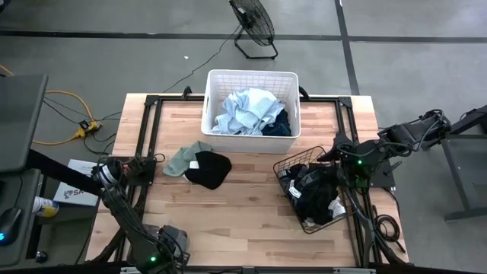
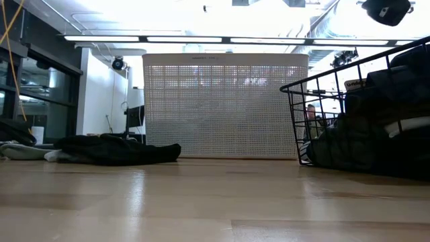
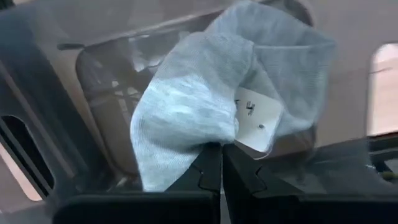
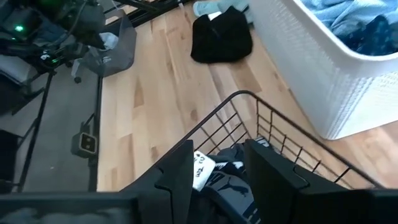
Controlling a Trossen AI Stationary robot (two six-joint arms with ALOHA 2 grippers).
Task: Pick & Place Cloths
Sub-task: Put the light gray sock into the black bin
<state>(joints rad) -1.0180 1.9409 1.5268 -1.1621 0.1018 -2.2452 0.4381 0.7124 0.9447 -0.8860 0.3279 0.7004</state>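
left gripper (image 3: 221,163) is pinched tight on a soft white-grey knit cloth (image 3: 205,106) with a small white label, the two dark fingers (image 3: 208,171) pressed together with the fabric bunched between them; in the high view this arm sits off the near left corner of the light wooden table (image 1: 243,221), well away from the white plastic laundry basket (image 1: 251,76). right gripper (image 4: 217,171) hangs with its fingers spread apart, gripping nothing, directly above the black wire basket (image 1: 283,164), which stands just to the right of and nearer than the white basket. dark black-and-white garments (image 1: 316,194) fill the wire basket, some with white printed labels showing. inside the white basket lie a crumpled light blue cloth (image 1: 245,110) and a dark navy cloth (image 1: 280,122) tucked at its right side. left of the white basket's front wall, flat on the table, a sage green cloth (image 1: 181,158) lies touching a black cloth (image 1: 208,169), the black one partly over it. from table height the black cloth spreads low, left of the white basket's perforated wall.
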